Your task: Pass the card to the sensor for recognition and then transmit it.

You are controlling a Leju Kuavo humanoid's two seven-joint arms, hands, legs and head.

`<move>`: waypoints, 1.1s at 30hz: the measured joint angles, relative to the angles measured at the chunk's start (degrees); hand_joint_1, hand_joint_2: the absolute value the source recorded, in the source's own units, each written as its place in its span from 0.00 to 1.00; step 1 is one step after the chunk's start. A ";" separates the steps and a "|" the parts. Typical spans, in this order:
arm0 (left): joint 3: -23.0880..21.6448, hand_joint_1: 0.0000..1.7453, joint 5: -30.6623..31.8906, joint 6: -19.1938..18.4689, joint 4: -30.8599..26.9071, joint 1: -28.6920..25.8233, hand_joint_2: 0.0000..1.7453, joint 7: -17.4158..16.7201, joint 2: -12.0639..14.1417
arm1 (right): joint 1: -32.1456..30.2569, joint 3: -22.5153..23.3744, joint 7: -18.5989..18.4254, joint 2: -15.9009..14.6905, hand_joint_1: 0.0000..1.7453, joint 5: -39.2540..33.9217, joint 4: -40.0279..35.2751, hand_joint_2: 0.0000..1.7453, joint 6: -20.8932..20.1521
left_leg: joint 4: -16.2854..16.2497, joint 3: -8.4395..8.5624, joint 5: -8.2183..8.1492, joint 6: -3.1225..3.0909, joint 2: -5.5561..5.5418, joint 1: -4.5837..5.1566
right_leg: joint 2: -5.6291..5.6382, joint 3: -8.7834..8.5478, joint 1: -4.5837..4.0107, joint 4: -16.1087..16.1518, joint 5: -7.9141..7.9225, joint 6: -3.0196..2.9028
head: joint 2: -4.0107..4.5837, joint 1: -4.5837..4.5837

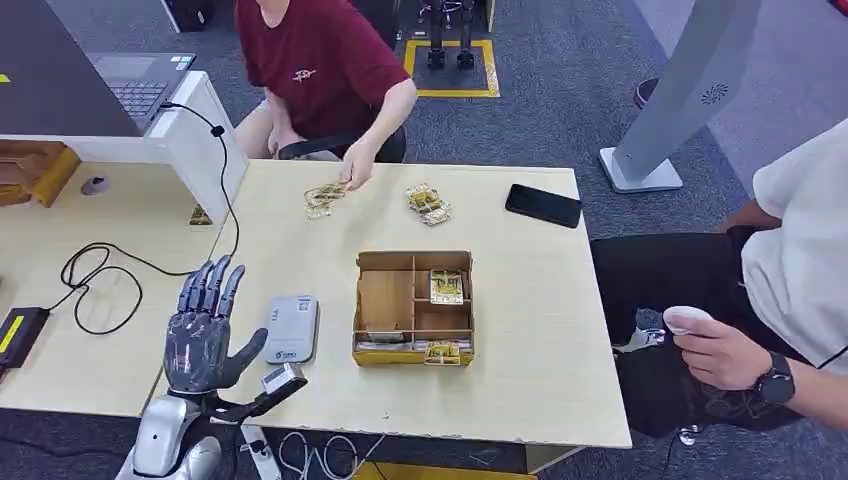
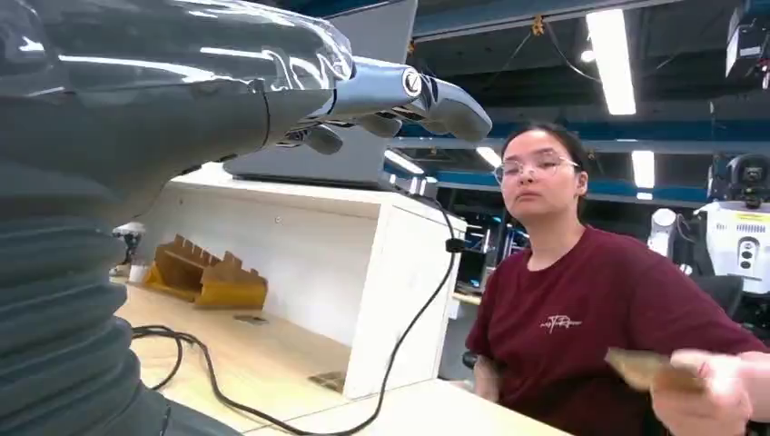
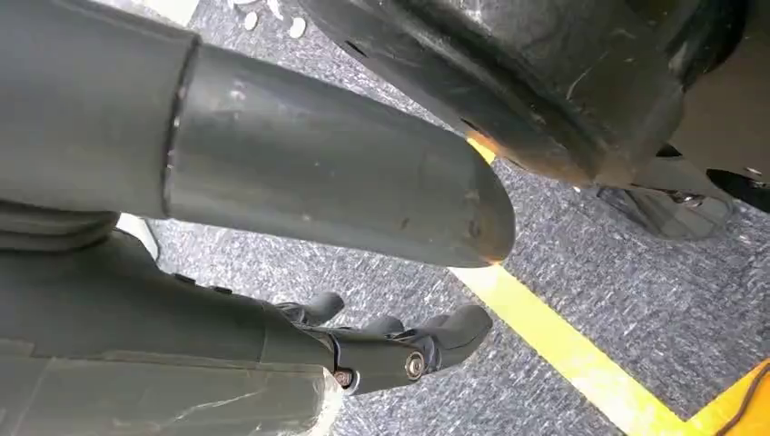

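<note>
Card (image 1: 324, 199) lies under a person's hand (image 1: 357, 170) at twelve o'clock from the sensor (image 1: 290, 329). Left hand (image 1: 203, 325) spread, holding nothing. Right hand (image 3: 381, 350) hangs over carpet, fingers loosely apart, holding nothing.

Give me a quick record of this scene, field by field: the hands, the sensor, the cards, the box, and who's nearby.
left hand: raised over the table's near left edge, fingers spread, holding nothing
right hand: hanging above grey floor with a yellow line, holding nothing
sensor: flat grey pad on the table, right of the left hand
box: open cardboard divider box, a card in one compartment
loose cards: on the far side of the table
person in red: hand on cards at the far edge
phone: far right of the table
</note>
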State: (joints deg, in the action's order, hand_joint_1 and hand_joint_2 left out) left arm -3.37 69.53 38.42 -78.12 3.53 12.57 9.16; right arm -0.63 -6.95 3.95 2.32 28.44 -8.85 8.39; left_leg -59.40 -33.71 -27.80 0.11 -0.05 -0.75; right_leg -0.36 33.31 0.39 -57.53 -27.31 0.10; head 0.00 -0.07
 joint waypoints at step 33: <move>0.00 1.00 -6.78 0.00 0.02 0.04 1.00 3.67 -0.11 | -0.02 -0.35 0.18 0.28 0.00 0.81 0.00 0.00 0.20 | 0.00 0.00 0.00 0.00 0.00 0.00 | 0.00 0.00 0.00 0.00 0.00 0.00 | 0.00 0.00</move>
State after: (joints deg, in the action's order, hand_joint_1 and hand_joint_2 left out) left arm -3.37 62.75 38.42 -78.09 3.57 16.24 9.05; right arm -0.65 -7.30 4.13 2.60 29.24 -8.85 8.59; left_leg -59.40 -33.71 -27.80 0.11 -0.05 -0.75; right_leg -0.36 33.31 0.39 -57.53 -27.31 0.10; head 0.00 -0.07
